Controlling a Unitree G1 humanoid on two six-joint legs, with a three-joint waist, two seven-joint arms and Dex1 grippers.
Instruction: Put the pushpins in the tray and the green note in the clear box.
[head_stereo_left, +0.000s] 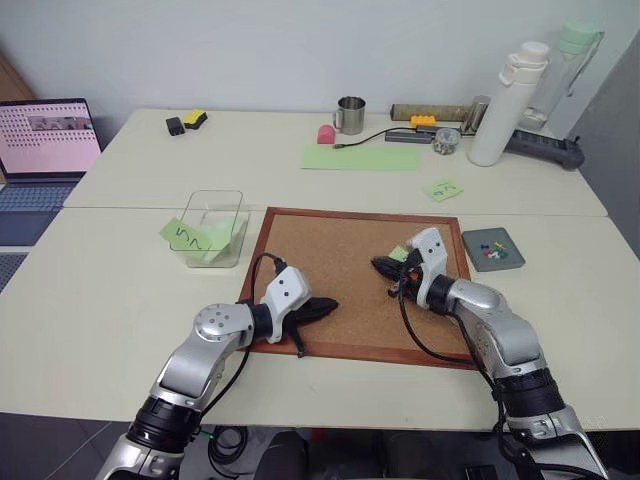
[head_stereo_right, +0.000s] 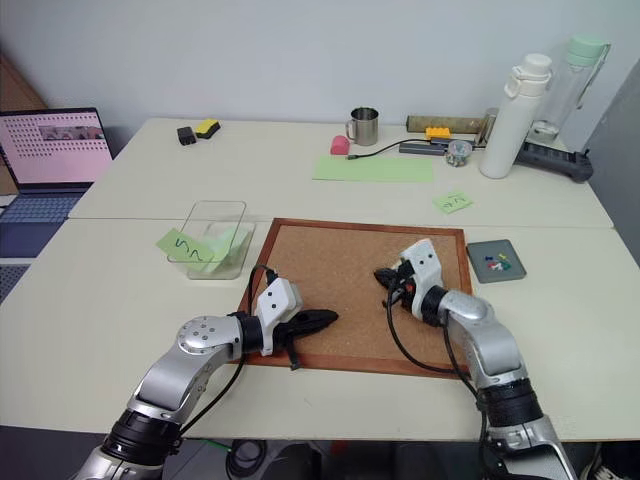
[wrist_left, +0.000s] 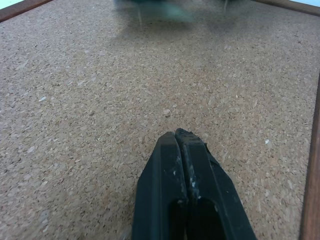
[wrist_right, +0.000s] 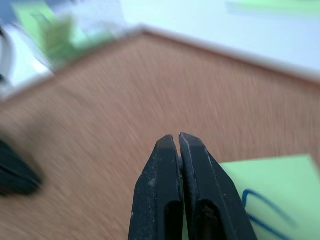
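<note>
The wood-framed corkboard lies in the middle of the table. My left gripper hovers shut and empty over its near left part. Over the board's right part my right gripper is shut; no pin shows between its tips. A light-green note with a blue scribble lies just beneath them. The green note with the black zigzag hangs over the near left rim of the clear box. To the right of the board, the dark-grey tray holds a few small coloured pushpins.
A laptop stands at the far left. At the back are a steel mug, a long pale-green sheet, a white bottle and another small green note. More green paper lies inside the box.
</note>
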